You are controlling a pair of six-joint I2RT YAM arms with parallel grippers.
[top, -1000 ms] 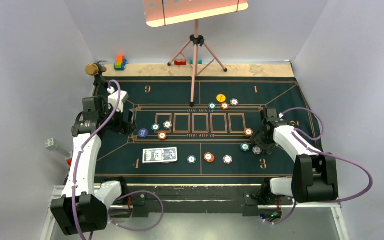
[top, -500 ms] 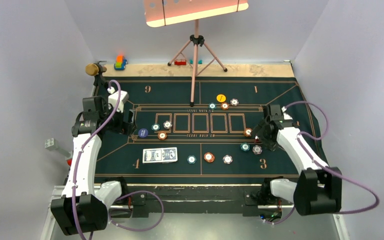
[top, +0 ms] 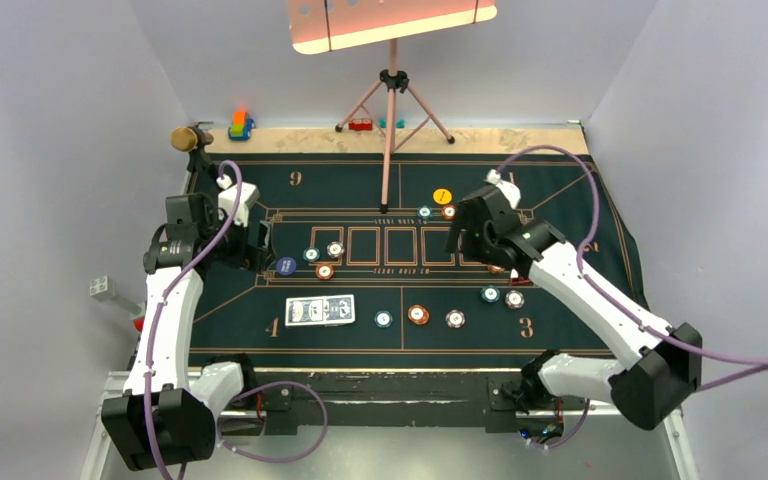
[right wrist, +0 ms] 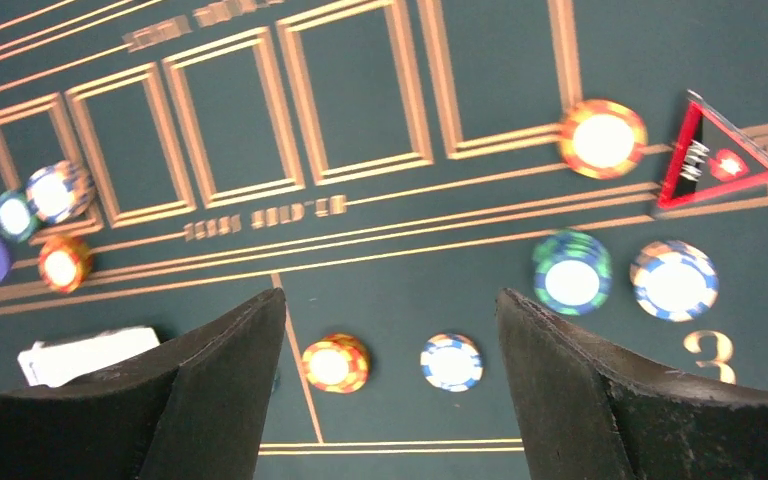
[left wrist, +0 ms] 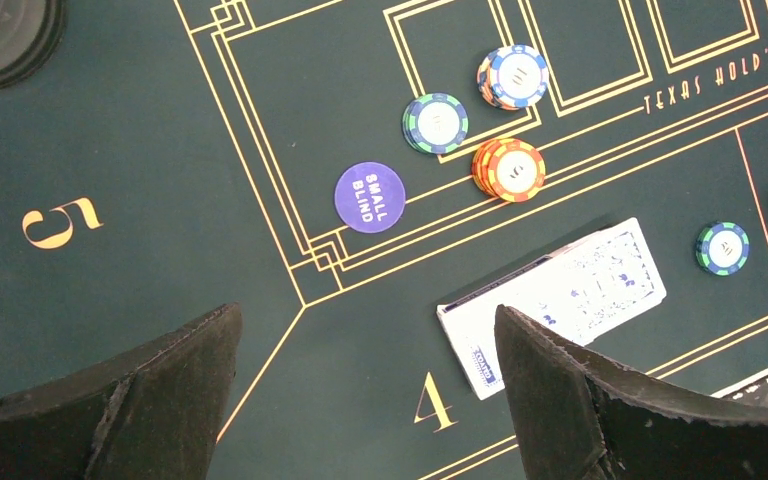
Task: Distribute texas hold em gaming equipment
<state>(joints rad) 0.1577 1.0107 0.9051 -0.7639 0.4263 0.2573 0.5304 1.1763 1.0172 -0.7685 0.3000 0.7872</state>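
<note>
**Chips set out by seat, deck parked at seat 4**

The poker chips (top: 418, 314) sit in small clusters on the green mat (top: 350, 185) that covers the worktop: toward its left edge, near its far edge, toward its right edge and along its near edge. Each cluster mixes colours, which reads as one stake per seat.

The deck of cards (top: 320, 311) lies flat, blue backs up, toward the mat's near-left corner beside the numeral 4, probably parked there as the stock for dealing. Its long axis runs parallel to the near edge, with the short ends facing the left and right edges.

The left gripper (left wrist: 365, 320) hangs over the mat's left side, jaws wide and empty. The right gripper (right wrist: 390, 310) hovers right of the mat's middle, jaws also wide, holding nothing.
</note>
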